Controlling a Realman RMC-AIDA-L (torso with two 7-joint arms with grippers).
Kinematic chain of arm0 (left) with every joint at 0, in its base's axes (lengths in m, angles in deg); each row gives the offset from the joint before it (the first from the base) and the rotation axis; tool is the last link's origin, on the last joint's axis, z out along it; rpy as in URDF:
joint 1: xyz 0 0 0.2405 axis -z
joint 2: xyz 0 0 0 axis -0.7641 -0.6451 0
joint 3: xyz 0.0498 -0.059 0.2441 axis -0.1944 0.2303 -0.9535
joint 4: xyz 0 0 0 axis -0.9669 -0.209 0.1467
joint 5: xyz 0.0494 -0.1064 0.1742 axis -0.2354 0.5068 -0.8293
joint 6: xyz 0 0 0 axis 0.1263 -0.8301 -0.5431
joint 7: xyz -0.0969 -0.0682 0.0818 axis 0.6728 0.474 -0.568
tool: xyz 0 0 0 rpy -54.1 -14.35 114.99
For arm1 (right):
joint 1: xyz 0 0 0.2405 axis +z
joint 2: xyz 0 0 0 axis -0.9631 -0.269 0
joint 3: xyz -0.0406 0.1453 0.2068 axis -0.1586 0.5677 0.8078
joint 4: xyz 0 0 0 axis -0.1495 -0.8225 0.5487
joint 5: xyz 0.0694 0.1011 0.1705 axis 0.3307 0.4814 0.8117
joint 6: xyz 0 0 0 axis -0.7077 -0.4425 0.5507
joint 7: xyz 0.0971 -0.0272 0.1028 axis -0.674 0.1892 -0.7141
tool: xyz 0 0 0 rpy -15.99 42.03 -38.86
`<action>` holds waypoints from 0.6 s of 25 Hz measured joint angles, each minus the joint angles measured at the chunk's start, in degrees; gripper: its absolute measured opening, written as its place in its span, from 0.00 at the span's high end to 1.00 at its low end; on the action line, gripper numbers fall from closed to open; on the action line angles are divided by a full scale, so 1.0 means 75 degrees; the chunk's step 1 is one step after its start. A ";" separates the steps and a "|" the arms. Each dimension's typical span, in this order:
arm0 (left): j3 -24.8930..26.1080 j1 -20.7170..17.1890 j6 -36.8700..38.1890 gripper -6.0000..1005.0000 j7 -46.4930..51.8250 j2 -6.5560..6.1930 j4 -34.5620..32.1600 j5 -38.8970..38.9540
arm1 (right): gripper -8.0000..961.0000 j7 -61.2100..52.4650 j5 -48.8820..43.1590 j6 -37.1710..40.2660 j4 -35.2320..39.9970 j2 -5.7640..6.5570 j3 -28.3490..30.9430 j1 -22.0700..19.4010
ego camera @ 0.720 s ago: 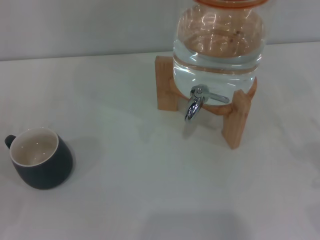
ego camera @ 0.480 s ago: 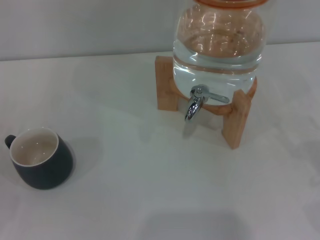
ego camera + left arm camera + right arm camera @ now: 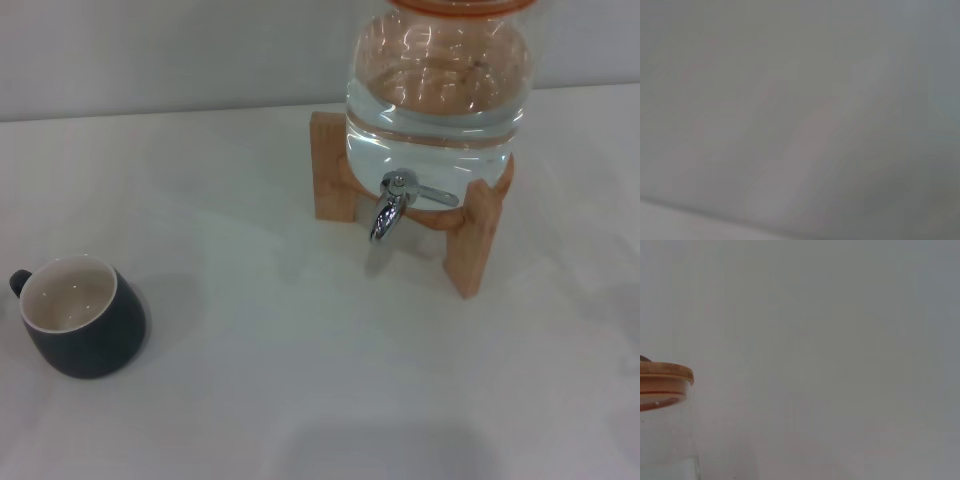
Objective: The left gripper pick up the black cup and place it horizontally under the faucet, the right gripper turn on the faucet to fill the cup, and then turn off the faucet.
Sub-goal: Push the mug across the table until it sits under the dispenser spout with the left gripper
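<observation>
The black cup (image 3: 82, 318) stands upright at the near left of the white table in the head view, cream inside showing, its small handle pointing left. The chrome faucet (image 3: 388, 210) sticks out from the front of the clear jar, spout down, its thin lever pointing right. Neither gripper shows in any view. The left wrist view shows only a blank grey surface.
A clear water jar (image 3: 436, 85) with an orange rim sits on a wooden stand (image 3: 472, 238) at the back right of the table (image 3: 270, 380). Its wooden lid (image 3: 662, 376) shows at the edge of the right wrist view. A grey wall runs behind.
</observation>
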 joint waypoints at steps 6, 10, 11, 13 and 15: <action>0.0044 -0.0177 -0.0177 0.13 0.0019 -0.0141 -0.0311 -0.1322 | 0.12 -0.0002 -0.0001 0.0009 0.0000 -0.0001 0.0013 -0.0040; 0.0065 -0.0378 -0.0007 0.13 -0.0319 -0.0019 -0.0600 -0.1585 | 0.12 -0.0014 -0.0001 0.0033 0.0000 -0.0008 -0.0007 -0.0029; 0.0068 -0.0415 0.0058 0.13 -0.0412 0.0015 -0.0647 -0.1605 | 0.12 -0.0020 -0.0001 0.0035 0.0000 -0.0009 -0.0012 -0.0009; 0.0062 -0.0426 0.0195 0.13 -0.0534 0.0056 -0.0668 -0.1632 | 0.12 -0.0025 -0.0001 0.0039 0.0000 -0.0011 -0.0028 0.0026; 0.0056 -0.0406 0.0382 0.13 -0.0703 0.0123 -0.0671 -0.1696 | 0.12 -0.0024 -0.0005 0.0056 0.0000 -0.0011 -0.0049 0.0077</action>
